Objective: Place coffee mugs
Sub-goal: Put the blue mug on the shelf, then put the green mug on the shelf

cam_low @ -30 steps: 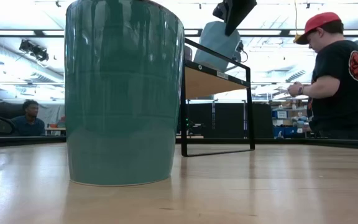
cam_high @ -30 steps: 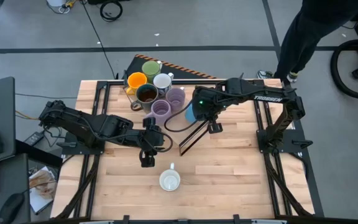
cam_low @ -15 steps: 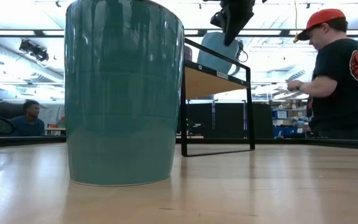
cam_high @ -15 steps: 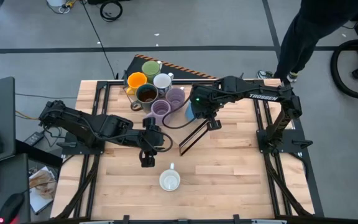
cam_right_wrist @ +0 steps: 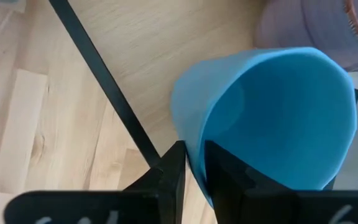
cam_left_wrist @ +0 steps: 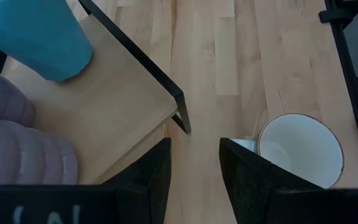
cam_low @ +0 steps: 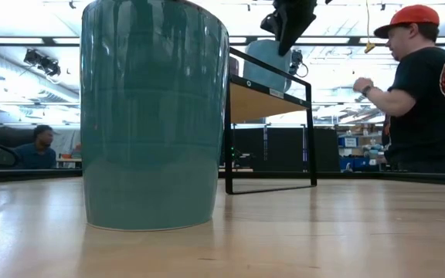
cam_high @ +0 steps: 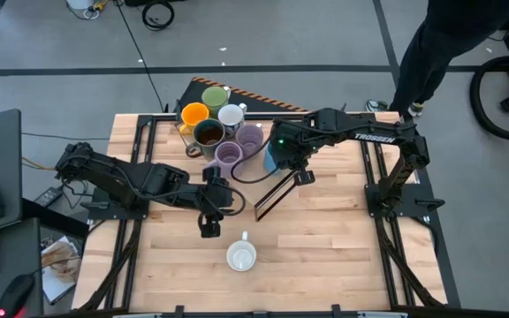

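Six mugs stand on a raised wooden shelf (cam_high: pixel 277 181): green (cam_high: pixel 213 95), orange (cam_high: pixel 193 113), white (cam_high: pixel 231 115), dark brown (cam_high: pixel 208 132) and two lavender (cam_high: pixel 249 137) (cam_high: pixel 229 156). My right gripper (cam_right_wrist: pixel 194 180) is starting to open on the blue mug (cam_high: pixel 270 157) beside the lavender pair, over the shelf. Another mug (cam_high: pixel 241 257), white inside, stands on the table near the near edge. In the low view it fills the foreground with a teal wall (cam_low: pixel 154 116). My left gripper (cam_left_wrist: pixel 194 168) is open and hovers above the table between shelf and that mug. My right gripper straddles the blue mug's rim wall (cam_right_wrist: pixel 194 152), one finger (cam_right_wrist: pixel 225 177) inside the mug and one finger (cam_right_wrist: pixel 169 177) outside. It comes from above, slanting. The mug (cam_low: pixel 269 66) is tilted over the shelf top; whether its base touches the shelf I cannot tell.
The shelf's black frame bar (cam_left_wrist: pixel 135 56) and leg (cam_low: pixel 227 131) stand at its open edge. Bare table lies right of the near mug. A person (cam_low: pixel 427 93) in a red cap stands beyond the far right edge; another person (cam_low: pixel 37 147) sits far behind.
My right gripper carried the blue mug a little toward the table's left, closer to the lavender mugs, then held still. The person in the red cap raised a hand and lifted his head.
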